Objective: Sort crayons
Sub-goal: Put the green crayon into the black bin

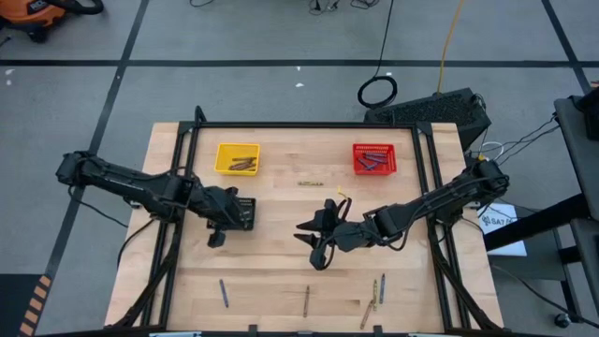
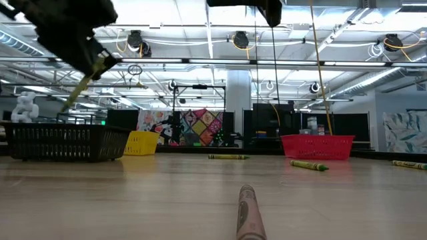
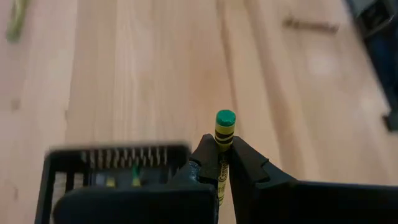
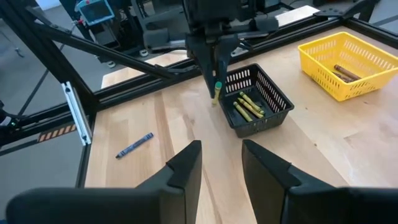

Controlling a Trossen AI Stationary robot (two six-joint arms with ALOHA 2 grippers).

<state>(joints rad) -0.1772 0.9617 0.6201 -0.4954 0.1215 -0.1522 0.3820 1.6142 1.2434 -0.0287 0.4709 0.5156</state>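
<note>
1. While the right gripper [image 1: 314, 245] waits mid-table, fingers apart and empty, the small black mesh basket [image 4: 268, 106] lies just beside the left gripper [image 4: 216, 70], already holding yellow-green crayons.
2. Left gripper, clamped on a yellow-green paper-wrapped crayon [image 3: 223, 134], hangs at the basket's near rim; crayon's long axis points steeply down.

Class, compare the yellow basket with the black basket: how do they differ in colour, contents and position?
The yellow basket is bright yellow and holds brown crayons; the black basket is dark and holds yellow-green crayons. The yellow one sits clear of both arms; the black one lies right by the left gripper, which is shut on a yellow-green crayon. Both are small mesh baskets.
</note>
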